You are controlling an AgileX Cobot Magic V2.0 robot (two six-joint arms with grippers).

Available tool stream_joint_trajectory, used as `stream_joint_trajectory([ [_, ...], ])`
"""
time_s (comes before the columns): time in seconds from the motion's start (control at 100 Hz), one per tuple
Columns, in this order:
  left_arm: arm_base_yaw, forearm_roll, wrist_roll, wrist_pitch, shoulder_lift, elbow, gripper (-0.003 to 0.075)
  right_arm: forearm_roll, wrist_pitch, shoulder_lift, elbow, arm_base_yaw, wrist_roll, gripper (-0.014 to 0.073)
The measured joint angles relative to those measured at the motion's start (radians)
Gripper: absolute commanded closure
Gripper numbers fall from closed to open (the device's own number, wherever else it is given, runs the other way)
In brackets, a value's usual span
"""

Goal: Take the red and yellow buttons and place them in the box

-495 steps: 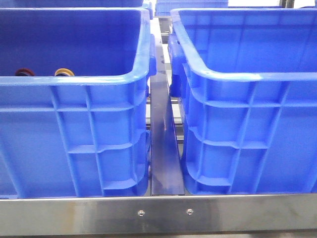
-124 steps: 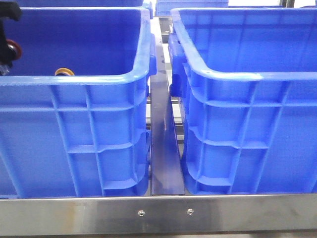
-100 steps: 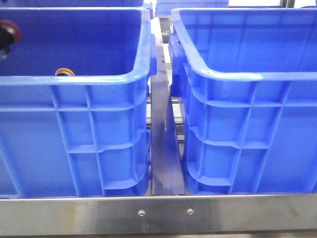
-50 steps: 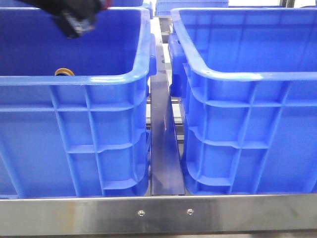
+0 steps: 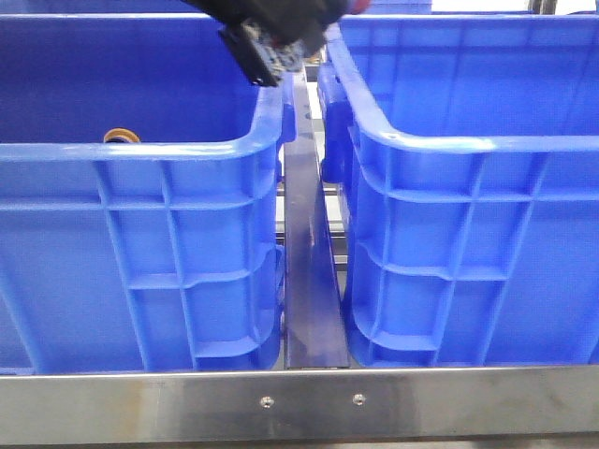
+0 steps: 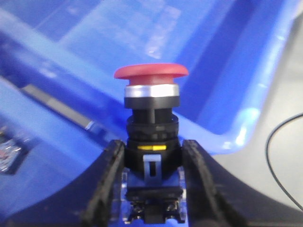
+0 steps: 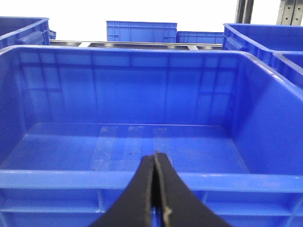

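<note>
My left gripper (image 6: 152, 158) is shut on the black body of the red button (image 6: 151, 72), whose domed cap points away from the wrist. In the front view the left gripper (image 5: 318, 21) hangs at the top, over the gap between the two blue boxes, and a sliver of the red button (image 5: 358, 5) shows at the frame's edge. The yellow button (image 5: 122, 137) lies inside the left box (image 5: 140, 154), only its top showing over the rim. My right gripper (image 7: 155, 160) is shut on nothing, in front of the near rim of the right box (image 7: 142, 179).
The right box (image 5: 468, 145) shows a bare floor with tape strips in the right wrist view. A metal divider (image 5: 309, 281) runs between the boxes and a steel rail (image 5: 309, 402) lies along the front. More blue crates (image 7: 142, 30) stand behind. A black cable (image 6: 279, 156) lies on the grey surface.
My left gripper has lifted the red button out of the left box and carried it right, from the far left to above the gap between the boxes. The yellow button has stayed put.
</note>
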Motion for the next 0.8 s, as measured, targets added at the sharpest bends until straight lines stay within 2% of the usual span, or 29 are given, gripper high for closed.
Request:
stream_joint_trajectory([
  [0.45, -0.015, 0.000, 0.007, 0.000, 0.000, 0.000, 0.0629, 0.000, -0.002, 0.000, 0.000, 0.000, 0.000, 0.0697],
  [0.68, -0.015, 0.000, 0.007, -0.004, 0.000, 0.000, 0.0629, 0.000, -0.069, 0.000, 0.000, 0.000, 0.000, 0.0697],
  [0.8, -0.015, 0.000, 0.007, -0.004, 0.000, 0.000, 0.0629, 0.000, -0.040, 0.000, -0.036, 0.000, 0.000, 0.0697],
])
